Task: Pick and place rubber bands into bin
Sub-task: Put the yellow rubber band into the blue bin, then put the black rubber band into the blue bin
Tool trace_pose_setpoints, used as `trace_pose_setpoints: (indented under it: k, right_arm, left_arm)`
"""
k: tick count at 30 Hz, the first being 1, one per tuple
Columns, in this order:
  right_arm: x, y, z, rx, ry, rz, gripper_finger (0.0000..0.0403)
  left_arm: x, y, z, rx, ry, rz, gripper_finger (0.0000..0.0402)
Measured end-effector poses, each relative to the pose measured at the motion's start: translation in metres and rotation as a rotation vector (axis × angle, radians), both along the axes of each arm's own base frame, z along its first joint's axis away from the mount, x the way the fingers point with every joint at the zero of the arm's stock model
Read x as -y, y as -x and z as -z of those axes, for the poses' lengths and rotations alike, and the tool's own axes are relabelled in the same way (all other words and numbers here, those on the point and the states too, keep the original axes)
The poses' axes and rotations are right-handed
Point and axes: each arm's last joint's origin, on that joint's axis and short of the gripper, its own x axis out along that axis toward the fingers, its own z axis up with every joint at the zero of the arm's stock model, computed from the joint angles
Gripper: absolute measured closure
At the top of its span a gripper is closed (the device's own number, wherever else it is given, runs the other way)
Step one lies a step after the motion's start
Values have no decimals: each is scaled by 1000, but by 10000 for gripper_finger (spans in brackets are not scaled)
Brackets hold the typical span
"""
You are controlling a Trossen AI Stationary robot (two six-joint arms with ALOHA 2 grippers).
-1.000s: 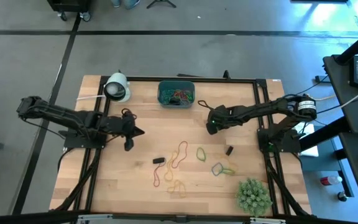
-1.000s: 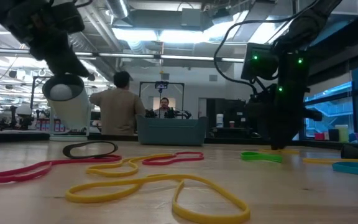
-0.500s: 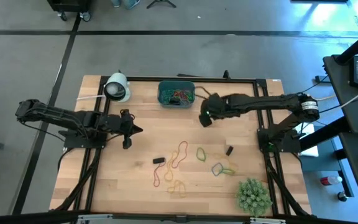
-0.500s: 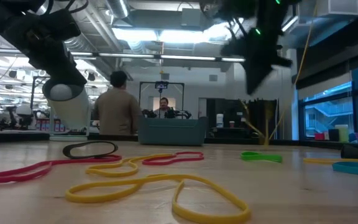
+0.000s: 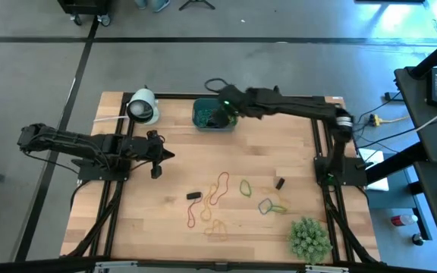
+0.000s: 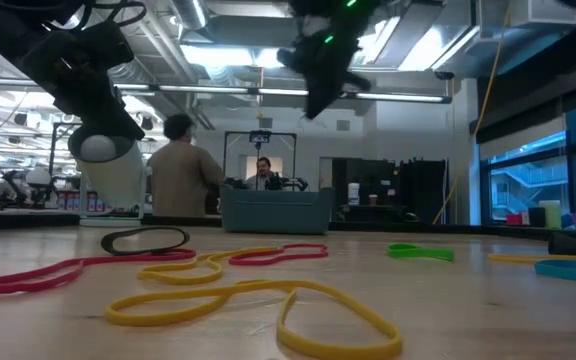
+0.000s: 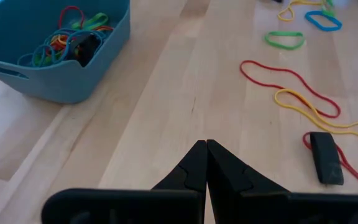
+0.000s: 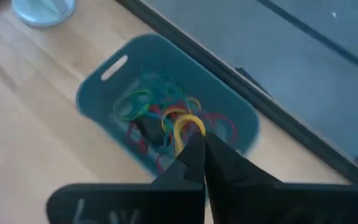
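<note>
— What lies nearest the front of the table?

— A bushy green plant (image 5: 309, 237) at the front right corner, and just behind it the loose rubber bands (image 5: 218, 199) — yellow, red, green and blue loops scattered on the wooden table (image 5: 173, 227), with two small dark blocks (image 5: 194, 196) among them.

— And the left arm?

— It waits over the left side of the table. The left gripper (image 7: 205, 163) has its fingers pressed together at the tips with nothing between them, hanging above bare wood.

— Where is the bin?

— The bin (image 5: 200, 121), a teal tray, stands at the far edge, near the middle, with a tangle of coloured bands already inside. A white lamp-like device stands to its left.

— The right gripper?

— The right gripper (image 8: 194, 146) is stretched across to the far edge and hovers right above the bin. Its fingers are pinched together on a yellow band (image 8: 185, 126), whose loop sticks out past the tips over the pile in the tray.

— Anything beyond the table?

— In the low view, a person (image 6: 183, 170) stands in the room behind.
</note>
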Motion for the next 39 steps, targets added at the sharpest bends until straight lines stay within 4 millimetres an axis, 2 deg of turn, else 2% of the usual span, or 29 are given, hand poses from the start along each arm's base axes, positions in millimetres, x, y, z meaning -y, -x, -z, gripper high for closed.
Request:
trace_pose_setpoints:
  k: [5,10,14,18,23,31,35,39]
  right_arm:
    - [29,-36,27,-51,-13,-46,403]
    - [51,-60,66,-81,-89,-58,402]
    - [59,-67,93,-106,-152,-43,384]
    - [63,-65,105,-118,-230,-3,350]
    - [63,-61,106,-130,-271,14,302]
    - [60,-51,82,-129,-276,9,238]
    - [54,-43,59,-147,-261,-79,226]
    - [38,-38,32,-121,-232,-185,238]
  left_arm:
    - [0,0,0,-2,0,0,398]
    - [0,1,1,-12,4,7,398]
    - [1,2,3,-33,4,9,400]
    - [1,3,4,-55,16,26,396]
    - [1,3,5,-62,18,30,397]
    - [1,3,4,-50,19,30,395]
    - [2,3,4,-50,27,41,399]
    - [5,-2,-1,-56,30,70,398]
